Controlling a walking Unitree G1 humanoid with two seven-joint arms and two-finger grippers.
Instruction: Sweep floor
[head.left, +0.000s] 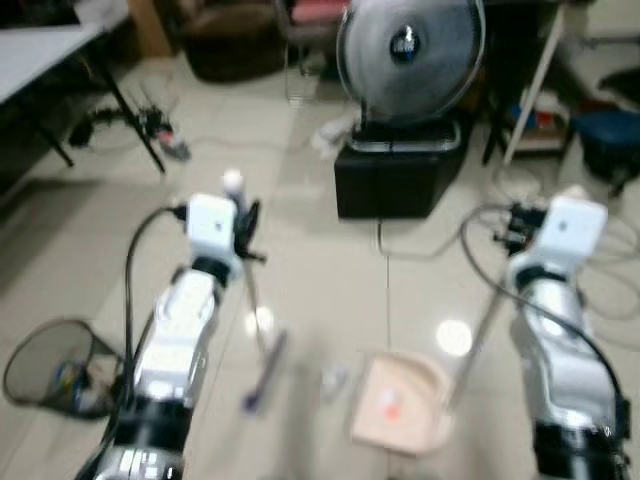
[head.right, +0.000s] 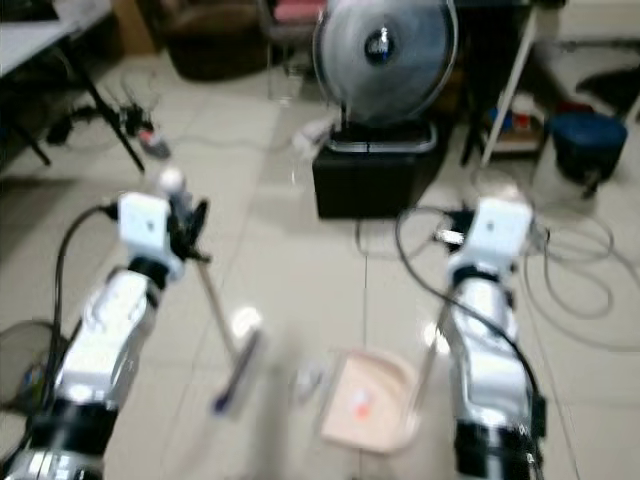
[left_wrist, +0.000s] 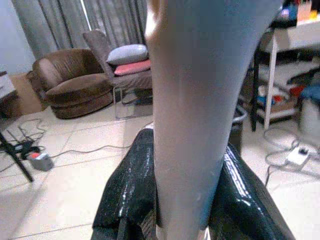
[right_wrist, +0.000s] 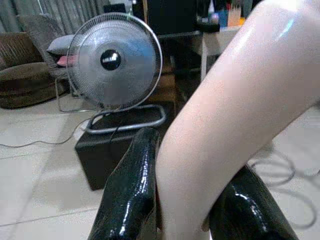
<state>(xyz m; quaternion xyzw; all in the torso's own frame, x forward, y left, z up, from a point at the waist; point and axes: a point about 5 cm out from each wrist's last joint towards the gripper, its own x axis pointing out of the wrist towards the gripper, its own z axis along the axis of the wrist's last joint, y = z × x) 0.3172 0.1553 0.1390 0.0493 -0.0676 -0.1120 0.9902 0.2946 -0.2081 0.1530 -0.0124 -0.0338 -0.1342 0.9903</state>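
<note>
I have the broom in my left gripper, the black fingers clamped on its pale handle, which slants down to a dark head resting on the floor at lower centre of the left eye view. My right gripper is clamped on the dustpan handle, which rises from the pan toward right of centre; the left wrist and right wrist views each show fingers pressing either side of a handle. The beige pan sits flat on the tiles just right of the broom head, with its open side, as far as I can judge through the blur, turned toward the head so a stroke would push dirt in. Something reddish lies in the pan, and a small pale scrap lies between head and pan. Further out, a mesh bin stands at lower left, probably for emptying. A fan on a black box stands top centre, cables trailing at right.
</note>
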